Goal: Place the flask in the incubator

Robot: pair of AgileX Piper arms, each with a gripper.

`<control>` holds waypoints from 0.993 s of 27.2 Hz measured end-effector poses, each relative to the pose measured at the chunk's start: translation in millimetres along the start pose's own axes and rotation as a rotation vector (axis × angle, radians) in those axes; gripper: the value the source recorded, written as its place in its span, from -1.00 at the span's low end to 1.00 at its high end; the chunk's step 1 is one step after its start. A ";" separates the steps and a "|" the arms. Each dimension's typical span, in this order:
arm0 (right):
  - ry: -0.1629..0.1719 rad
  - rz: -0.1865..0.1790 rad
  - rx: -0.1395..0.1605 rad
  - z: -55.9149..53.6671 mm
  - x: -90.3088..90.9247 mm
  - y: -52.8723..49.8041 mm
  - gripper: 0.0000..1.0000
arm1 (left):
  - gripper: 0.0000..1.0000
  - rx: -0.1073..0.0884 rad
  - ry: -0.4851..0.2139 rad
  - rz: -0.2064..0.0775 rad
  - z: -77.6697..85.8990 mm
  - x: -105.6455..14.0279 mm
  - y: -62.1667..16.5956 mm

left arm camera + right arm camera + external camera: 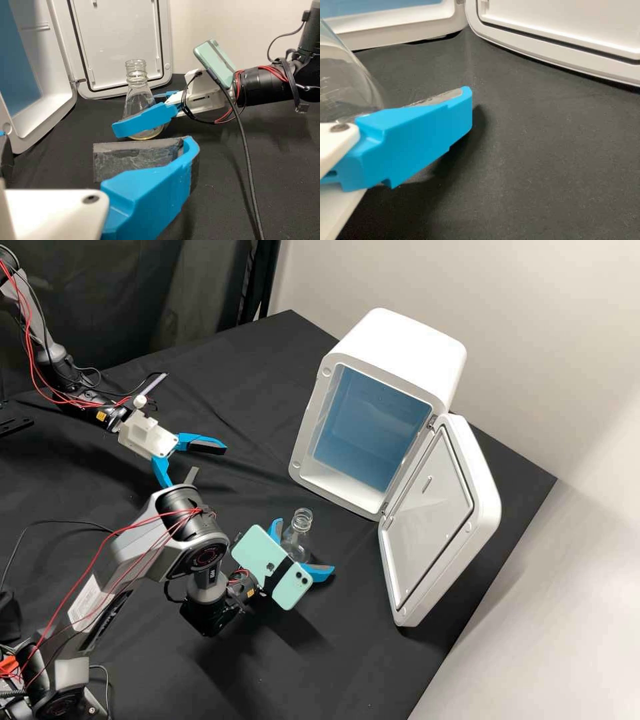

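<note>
A clear glass flask (298,543) (136,107) (345,85) stands upright on the black bench, just in front of the incubator. My right gripper (305,547) (135,117) is open low around it, one blue finger (410,135) on each side of its base. The white incubator (400,347) has a blue inside, and its door (433,507) (120,45) is swung wide open to the right. My left gripper (195,465) (97,142) hangs open and holds nothing, left of the flask and farther back on the bench.
A mint-green phone (270,567) (215,62) is mounted on the right arm's wrist. Red and black cables (40,360) run along both arms. The bench edge (507,553) falls away just right of the open door, beside a white wall.
</note>
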 end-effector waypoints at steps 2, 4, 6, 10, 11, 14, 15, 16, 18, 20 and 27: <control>0.001 0.001 0.000 -0.1 0.3 0.2 1.00 | 1.00 0.002 -0.001 0.006 -0.2 1.2 1.7; 0.002 0.002 -0.001 -0.2 0.5 0.4 1.00 | 1.00 0.003 -0.001 0.009 -0.3 1.7 2.3; 0.002 0.002 -0.001 -0.2 0.5 0.4 1.00 | 1.00 0.003 -0.001 0.009 -0.3 1.7 2.3; 0.002 0.002 -0.001 -0.2 0.5 0.4 -1.00 | 1.00 0.003 -0.001 0.009 -0.3 1.7 2.3; 0.002 0.002 -0.001 -0.2 0.5 0.4 -1.00 | 1.00 0.003 -0.001 0.009 -0.3 1.7 2.3; 0.002 0.002 -0.001 -0.2 0.5 0.4 -1.00 | 1.00 0.003 -0.001 0.009 -0.3 1.7 2.3; 0.003 0.003 -0.001 -0.7 0.4 0.9 -1.00 | 1.00 0.003 -0.001 0.009 -0.3 1.7 2.3; 0.003 0.003 -0.001 -1.0 -0.1 1.0 -1.00 | 1.00 0.003 -0.001 0.009 -0.3 1.7 2.3; 0.007 0.008 -0.003 -2.4 -0.3 2.4 -1.00 | 1.00 0.003 -0.001 0.009 -0.3 1.7 2.3; 0.010 0.010 -0.004 -3.3 -0.5 3.3 -1.00 | 1.00 0.003 -0.001 0.009 -0.3 1.7 2.3; 0.015 0.012 -0.006 -4.8 -0.9 3.8 -1.00 | 1.00 0.003 -0.001 0.009 -0.3 1.7 2.3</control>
